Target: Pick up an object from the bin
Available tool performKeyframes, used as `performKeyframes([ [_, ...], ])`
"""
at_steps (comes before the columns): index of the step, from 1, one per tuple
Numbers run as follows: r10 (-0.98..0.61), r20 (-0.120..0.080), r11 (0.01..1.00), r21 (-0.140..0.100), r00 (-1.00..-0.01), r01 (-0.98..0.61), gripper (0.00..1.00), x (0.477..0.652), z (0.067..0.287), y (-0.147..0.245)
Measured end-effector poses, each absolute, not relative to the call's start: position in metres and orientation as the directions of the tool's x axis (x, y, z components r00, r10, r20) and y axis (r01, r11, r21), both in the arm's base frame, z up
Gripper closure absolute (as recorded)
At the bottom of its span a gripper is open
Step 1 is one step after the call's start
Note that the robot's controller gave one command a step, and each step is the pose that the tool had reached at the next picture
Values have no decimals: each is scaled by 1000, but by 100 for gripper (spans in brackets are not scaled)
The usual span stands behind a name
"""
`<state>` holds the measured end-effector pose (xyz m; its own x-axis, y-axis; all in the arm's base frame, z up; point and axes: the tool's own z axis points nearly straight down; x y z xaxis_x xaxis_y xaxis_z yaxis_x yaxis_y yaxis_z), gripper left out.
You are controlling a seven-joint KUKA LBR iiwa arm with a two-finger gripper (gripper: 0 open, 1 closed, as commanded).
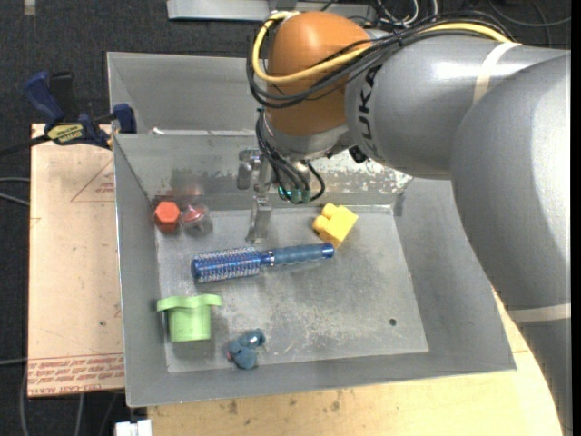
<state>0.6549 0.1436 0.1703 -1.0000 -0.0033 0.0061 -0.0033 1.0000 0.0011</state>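
The gripper (258,232), whether released or clenched cannot be told, hangs just above the blue brush (263,261) lying across the middle of the bin (363,312), and should descend straight astride its neck before squeezing.

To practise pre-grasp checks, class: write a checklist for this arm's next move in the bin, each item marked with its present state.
1. Gripper over a thing: ok, above the blue brush, near its bristles.
2. Gripper touching brush: cannot tell.
3. Yellow block clear of brush handle: cannot tell, very close.
4. Orange hexagonal piece clear of brush: ok.
5. Green flanged cylinder clear of brush: ok, apart in the lower left.
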Motion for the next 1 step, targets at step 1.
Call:
performKeyframes([
  [1,-72,8,997,0,-997,-72,0,598,65,139],
])
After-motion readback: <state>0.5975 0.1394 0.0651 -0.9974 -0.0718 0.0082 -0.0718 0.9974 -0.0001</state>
